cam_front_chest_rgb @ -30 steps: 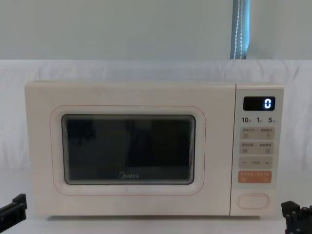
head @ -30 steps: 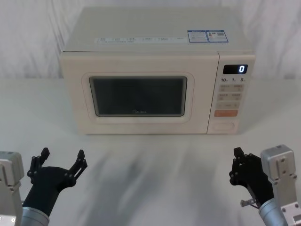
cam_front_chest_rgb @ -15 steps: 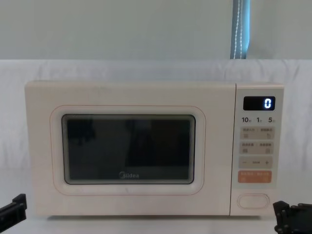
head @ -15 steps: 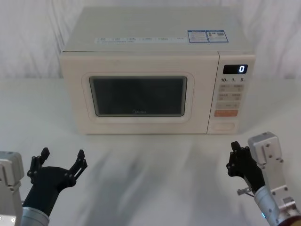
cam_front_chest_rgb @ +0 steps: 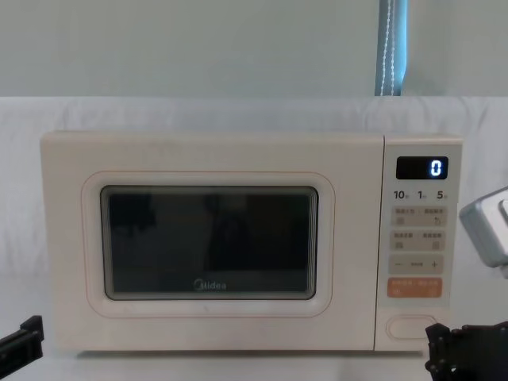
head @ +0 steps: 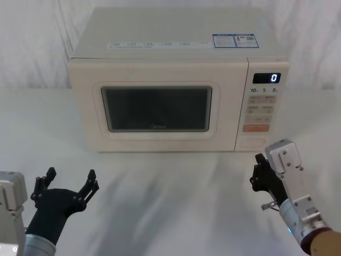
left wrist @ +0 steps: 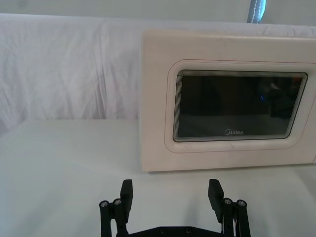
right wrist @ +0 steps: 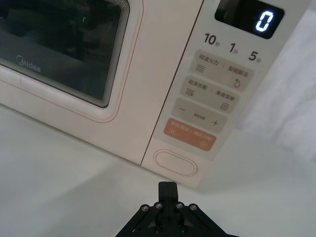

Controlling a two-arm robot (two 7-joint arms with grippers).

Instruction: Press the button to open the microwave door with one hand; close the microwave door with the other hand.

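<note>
The cream microwave stands at the table's back with its door (head: pixel 154 109) (cam_front_chest_rgb: pixel 210 242) (left wrist: pixel 237 106) (right wrist: pixel 74 54) closed flush. At the foot of the control panel sits the wide blank pill-shaped button (head: pixel 252 143) (cam_front_chest_rgb: pixel 411 327) (right wrist: pixel 175 162). My right gripper (head: pixel 258 176) (right wrist: pixel 167 187) (cam_front_chest_rgb: pixel 438 353) is shut, fingers pressed together, and hovers a short way in front of the button, apart from it. Near the table's front left my left gripper (head: pixel 69 181) (left wrist: pixel 170 195) stands open with nothing between its fingers, well short of the door.
A white cloth covers the table (head: pixel 176 181) and the wall behind. Above the button are an orange key (right wrist: pixel 190 135) and small labelled keys; the display (head: pixel 266 78) reads 0. Bare tabletop lies between both grippers and the microwave front.
My right gripper has moved forward and inward toward the control panel, closing on the button. The left gripper and the door have not moved.
</note>
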